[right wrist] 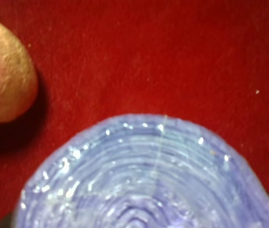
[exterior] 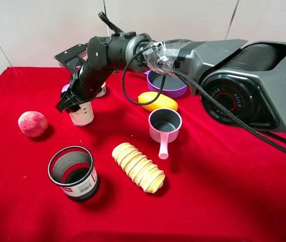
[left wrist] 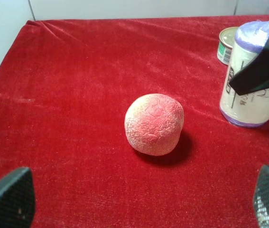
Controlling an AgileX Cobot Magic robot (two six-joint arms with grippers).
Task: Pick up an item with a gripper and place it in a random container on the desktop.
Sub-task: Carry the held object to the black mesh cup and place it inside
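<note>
The tall white canister (exterior: 82,114) with a crinkled purple top stands on the red cloth at the back left. It also shows in the left wrist view (left wrist: 249,97), and its top (right wrist: 148,180) fills the right wrist view. My right gripper (exterior: 74,101) reaches across and sits around the canister's upper part, with one black finger (left wrist: 262,71) lying against its side. The jaws grip it. The black wire-mesh cup (exterior: 74,174) stands empty at the front left. My left gripper (left wrist: 139,204) is open and empty, well above the cloth.
A pink-red round fruit (exterior: 32,123) lies left of the canister, also in the left wrist view (left wrist: 154,124). A small tin can (exterior: 101,91) stands behind the canister. A pink saucepan (exterior: 165,126), purple pan (exterior: 168,84), yellow fruit (exterior: 158,101) and bread loaf (exterior: 138,166) lie mid-table.
</note>
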